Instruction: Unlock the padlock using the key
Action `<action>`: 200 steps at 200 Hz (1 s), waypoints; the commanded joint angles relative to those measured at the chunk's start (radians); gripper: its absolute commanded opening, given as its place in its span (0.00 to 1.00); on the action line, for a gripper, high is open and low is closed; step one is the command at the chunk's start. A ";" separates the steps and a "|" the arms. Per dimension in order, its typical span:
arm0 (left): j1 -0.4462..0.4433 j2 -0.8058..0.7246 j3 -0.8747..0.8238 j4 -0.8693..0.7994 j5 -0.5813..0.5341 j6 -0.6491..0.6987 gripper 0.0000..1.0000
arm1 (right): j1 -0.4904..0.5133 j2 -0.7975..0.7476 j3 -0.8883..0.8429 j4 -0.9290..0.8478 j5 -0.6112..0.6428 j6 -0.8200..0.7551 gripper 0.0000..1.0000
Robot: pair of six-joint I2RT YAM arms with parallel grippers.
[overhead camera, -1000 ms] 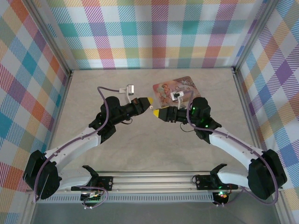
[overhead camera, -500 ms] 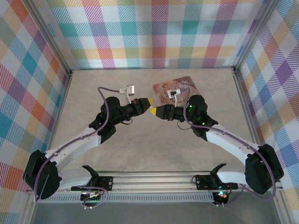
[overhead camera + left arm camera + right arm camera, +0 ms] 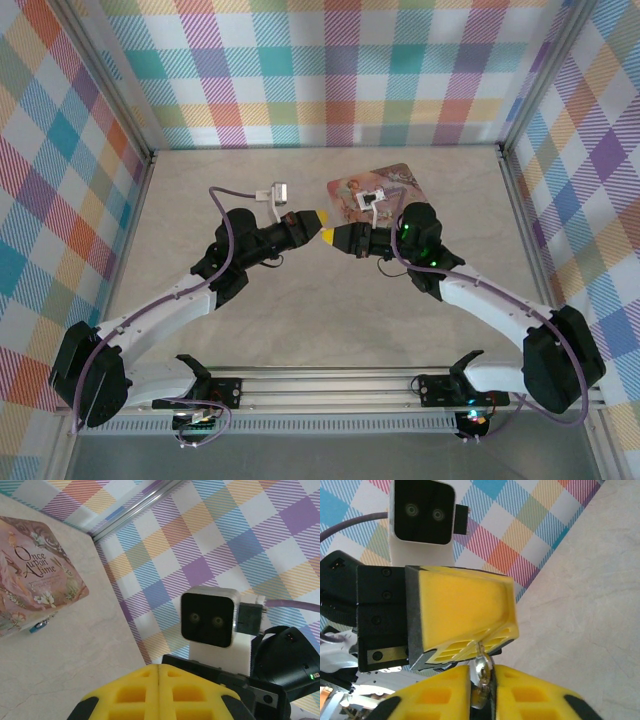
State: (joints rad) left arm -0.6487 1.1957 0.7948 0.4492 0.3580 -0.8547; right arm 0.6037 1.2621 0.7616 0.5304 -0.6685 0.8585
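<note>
Right gripper (image 3: pixel 331 236), closing on the key (image 3: pixel 481 669), has advanced against the closed left gripper (image 3: pixel 322 218) at mid-frame; handover judged imminent, padlock (image 3: pixel 39 626) untouched.

The walls (image 3: pixel 340 70) all round are pastel plaid: teal, orange, purple, yellow and blue bands crossed on white. The table top (image 3: pixel 300 320) is pale beige, faintly marbled. The flat rectangular pink tin (image 3: pixel 392 180) carries a storybook illustration with cream lettering. At the tin's edge sits a tiny teal-blue padlock (image 3: pixel 39 626). Beside the tin, the left gripper (image 3: pixel 320 217) and right gripper (image 3: pixel 329 237) have bright yellow fingers on black housings. A silvery metal key (image 3: pixel 481 670) glints between the right one's yellow pads. Left of the tin runs a purple-grey cable (image 3: pixel 225 195).
</note>
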 commanded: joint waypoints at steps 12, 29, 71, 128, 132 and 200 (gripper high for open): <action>-0.019 -0.016 -0.012 0.048 0.013 0.010 0.00 | 0.007 0.003 0.030 0.013 0.014 -0.003 0.10; -0.020 -0.016 -0.014 0.053 0.014 0.010 0.00 | 0.007 0.001 0.027 0.003 0.024 -0.004 0.06; -0.020 -0.020 -0.019 0.037 0.002 0.014 0.09 | 0.007 -0.018 0.024 -0.062 0.055 -0.040 0.00; -0.017 -0.056 0.045 -0.184 -0.098 0.104 0.62 | 0.007 -0.117 0.033 -0.445 0.215 -0.231 0.00; -0.016 -0.054 0.051 -0.200 -0.107 0.108 0.65 | 0.007 -0.128 0.033 -0.476 0.233 -0.243 0.00; -0.008 0.181 0.268 -0.424 -0.137 0.267 0.80 | 0.003 -0.299 0.077 -1.054 0.765 -0.302 0.00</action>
State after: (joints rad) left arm -0.6579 1.2861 0.9707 0.1463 0.2493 -0.6991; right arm 0.6041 1.0191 0.7956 -0.2333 -0.1787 0.5823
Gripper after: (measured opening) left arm 0.791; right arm 0.057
